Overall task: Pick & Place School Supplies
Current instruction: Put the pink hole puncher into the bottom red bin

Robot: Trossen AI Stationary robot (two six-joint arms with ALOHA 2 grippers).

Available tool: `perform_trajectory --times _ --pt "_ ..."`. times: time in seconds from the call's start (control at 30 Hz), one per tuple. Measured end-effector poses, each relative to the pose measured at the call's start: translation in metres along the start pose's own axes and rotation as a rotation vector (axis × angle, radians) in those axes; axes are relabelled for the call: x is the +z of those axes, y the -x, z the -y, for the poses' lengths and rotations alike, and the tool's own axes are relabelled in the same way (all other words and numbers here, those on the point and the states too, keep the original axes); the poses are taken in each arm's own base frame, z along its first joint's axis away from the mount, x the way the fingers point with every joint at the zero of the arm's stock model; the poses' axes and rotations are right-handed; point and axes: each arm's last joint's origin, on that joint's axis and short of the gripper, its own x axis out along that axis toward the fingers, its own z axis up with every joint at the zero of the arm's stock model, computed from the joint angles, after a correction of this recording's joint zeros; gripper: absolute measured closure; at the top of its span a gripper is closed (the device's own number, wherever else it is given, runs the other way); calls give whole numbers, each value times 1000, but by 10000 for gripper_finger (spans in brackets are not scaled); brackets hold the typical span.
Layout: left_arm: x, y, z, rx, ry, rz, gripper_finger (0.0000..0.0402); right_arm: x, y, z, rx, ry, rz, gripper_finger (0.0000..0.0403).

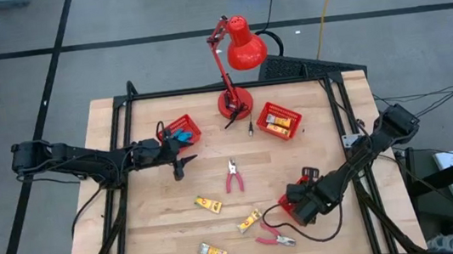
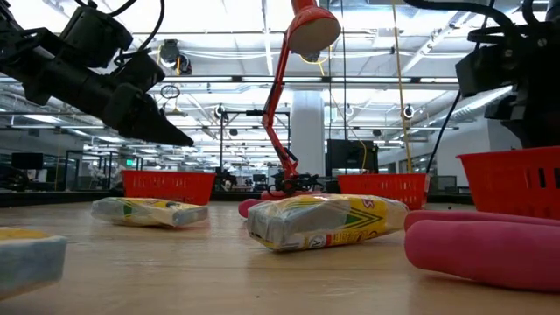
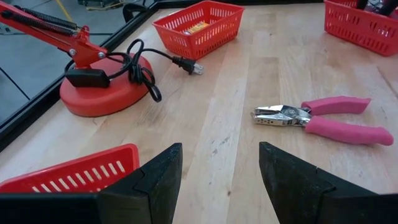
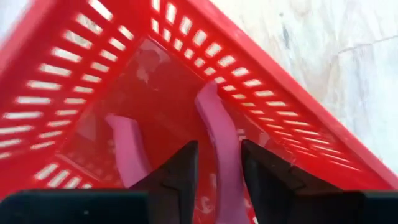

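Pink-handled pliers lie flat mid-table (image 1: 233, 176) and near the front edge (image 1: 275, 239). Three yellow-and-white packets (image 1: 209, 204) (image 1: 249, 221) (image 1: 212, 251) also lie flat on the wood. My left gripper (image 1: 181, 165) hovers open beside the left red basket (image 1: 180, 132), facing the mid-table pliers (image 3: 323, 118). My right gripper (image 1: 297, 209) reaches down into a third red basket (image 4: 93, 68), slightly open around another pair of pink-handled pliers (image 4: 127, 149) that rests against the basket's floor. My right gripper has one pink handle of the pliers (image 4: 214, 124) between its two fingers, which lie across it. The fingers come from above, pointing down into the red basket. The other handle (image 4: 127, 149) stands free beside the left finger. The pliers' jaws are hidden.
A red desk lamp stands at the far middle, its base (image 1: 234, 105) trailing a black cord and plug (image 3: 186, 64). A second far basket (image 1: 279, 121) holds yellow items. The black frame rails (image 1: 122, 190) border the table. Bare wood lies between the loose items.
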Motion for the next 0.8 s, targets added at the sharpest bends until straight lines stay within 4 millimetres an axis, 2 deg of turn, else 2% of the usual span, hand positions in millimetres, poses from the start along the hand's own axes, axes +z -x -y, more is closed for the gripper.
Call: perform_trajectory --times 0.3,0.5,0.67,0.8 --pt "0 0 0 0 -3 -4 188 4 8 7 4 -2 38 270" --pt "0 0 0 0 -11 -4 188 15 23 14 30 54 83 269" --pt "0 0 0 0 -11 -4 188 32 42 16 81 125 229 269" --pt "0 0 0 0 -11 -4 188 56 53 18 150 185 415 268"
